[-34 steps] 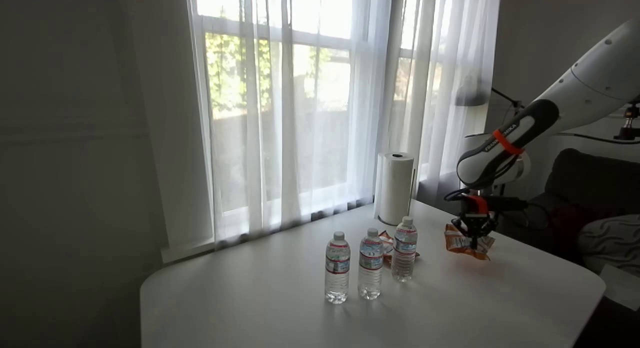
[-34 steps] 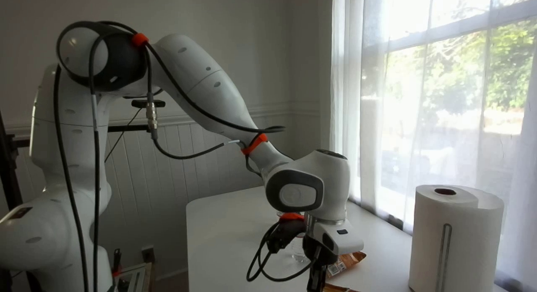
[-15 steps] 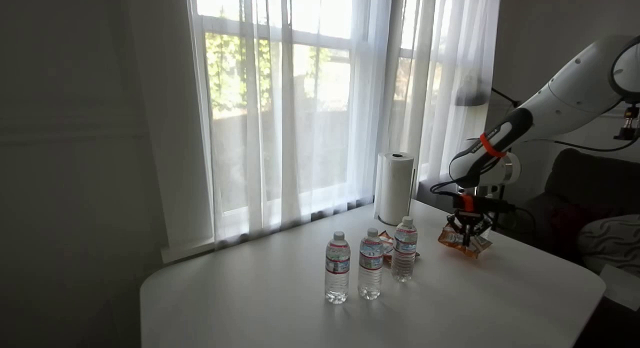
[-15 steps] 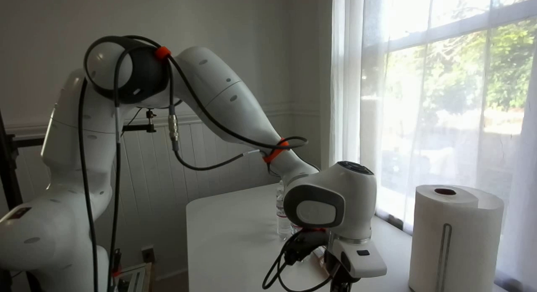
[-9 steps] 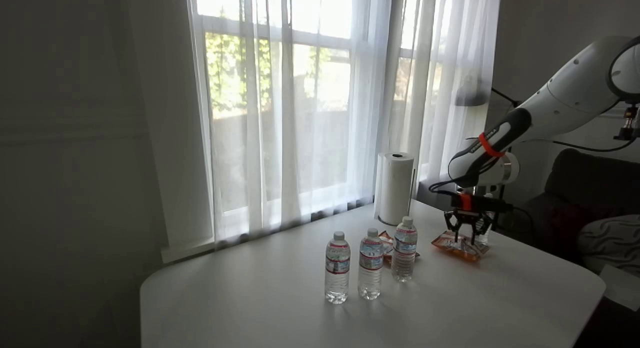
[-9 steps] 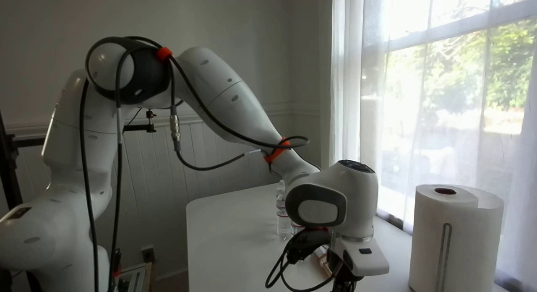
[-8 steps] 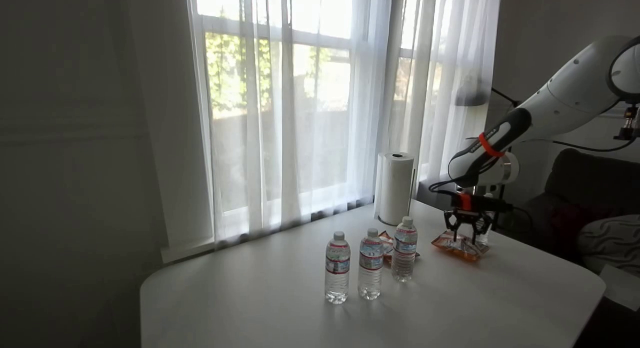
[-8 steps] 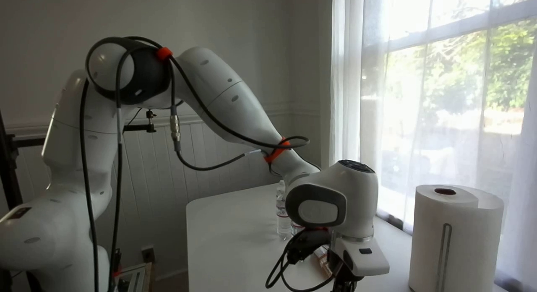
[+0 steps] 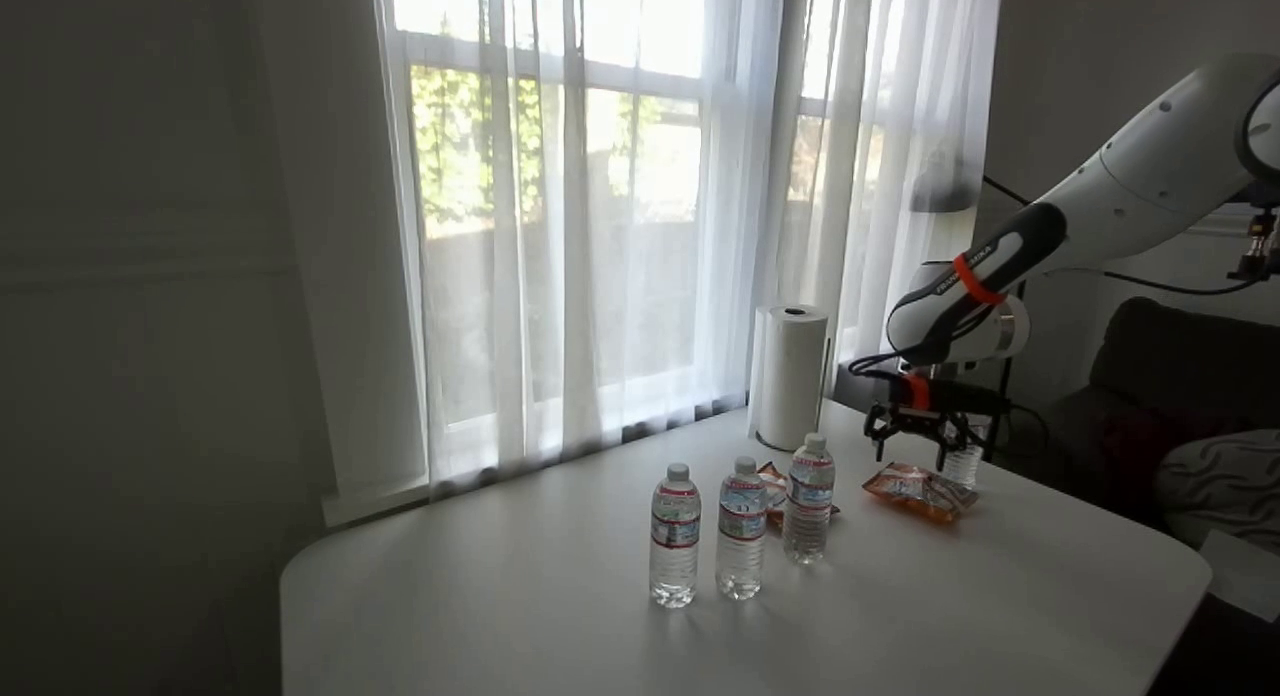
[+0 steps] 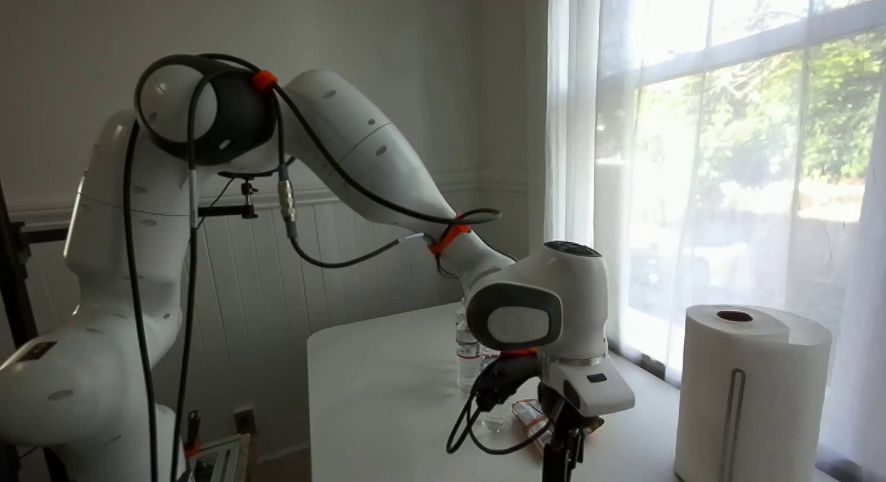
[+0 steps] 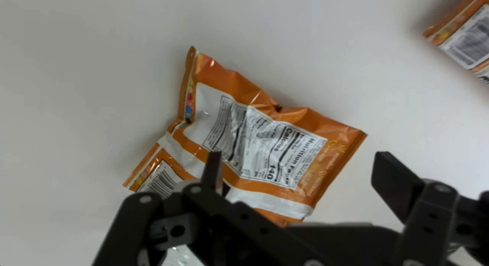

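Wrist view facing down, close over orange snack bag (image 11: 263, 143), exterior views farther back, sharing tabletop (image 9: 540, 586), paper-towel roll (image 9: 792, 381)

"what can you read on the orange bag (image 11: 263, 143)?"

"in the wrist view, 'nutrition facts', then 'calories' and '140' in one line. a barcode (image 11: 162, 180) sits at its lower left."

"and the second bag (image 11: 466, 36), up and right of the orange bag there?"

"a barcode too, on white."

"anything in an exterior view?"

"above the orange bag, small letters ending in 'mika' on the robot arm (image 9: 1120, 191), partly under a red band (image 9: 976, 280). print on three bottles (image 9: 675, 536) left of the orange bag is too small to read."
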Tool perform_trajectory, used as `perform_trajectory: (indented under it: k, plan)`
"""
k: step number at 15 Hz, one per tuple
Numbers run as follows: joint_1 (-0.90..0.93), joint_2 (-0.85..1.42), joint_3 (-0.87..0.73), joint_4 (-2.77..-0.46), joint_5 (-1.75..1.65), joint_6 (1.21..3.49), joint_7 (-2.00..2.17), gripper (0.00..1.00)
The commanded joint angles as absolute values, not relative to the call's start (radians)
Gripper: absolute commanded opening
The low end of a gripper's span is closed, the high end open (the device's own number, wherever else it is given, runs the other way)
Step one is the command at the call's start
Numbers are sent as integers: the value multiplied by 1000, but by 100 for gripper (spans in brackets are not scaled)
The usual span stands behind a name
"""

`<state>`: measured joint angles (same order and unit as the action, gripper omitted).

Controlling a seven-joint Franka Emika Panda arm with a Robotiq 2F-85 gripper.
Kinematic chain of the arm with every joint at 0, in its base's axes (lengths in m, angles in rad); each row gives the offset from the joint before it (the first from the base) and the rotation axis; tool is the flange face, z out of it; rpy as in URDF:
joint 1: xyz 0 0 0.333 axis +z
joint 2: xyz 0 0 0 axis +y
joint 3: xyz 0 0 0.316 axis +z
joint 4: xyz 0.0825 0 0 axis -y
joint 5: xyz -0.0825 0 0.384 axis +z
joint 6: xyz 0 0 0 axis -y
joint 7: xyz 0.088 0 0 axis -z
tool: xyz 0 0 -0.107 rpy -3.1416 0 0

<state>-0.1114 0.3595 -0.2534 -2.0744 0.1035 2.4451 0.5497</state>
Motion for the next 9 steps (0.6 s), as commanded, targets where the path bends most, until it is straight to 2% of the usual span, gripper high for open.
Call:
perform_trajectory:
  k: [1,9]
  plan:
    - [-69,255,-247,-2157,44,2477,530,100]
    - [-1,83,-189,-2238,-149,2458,494,100]
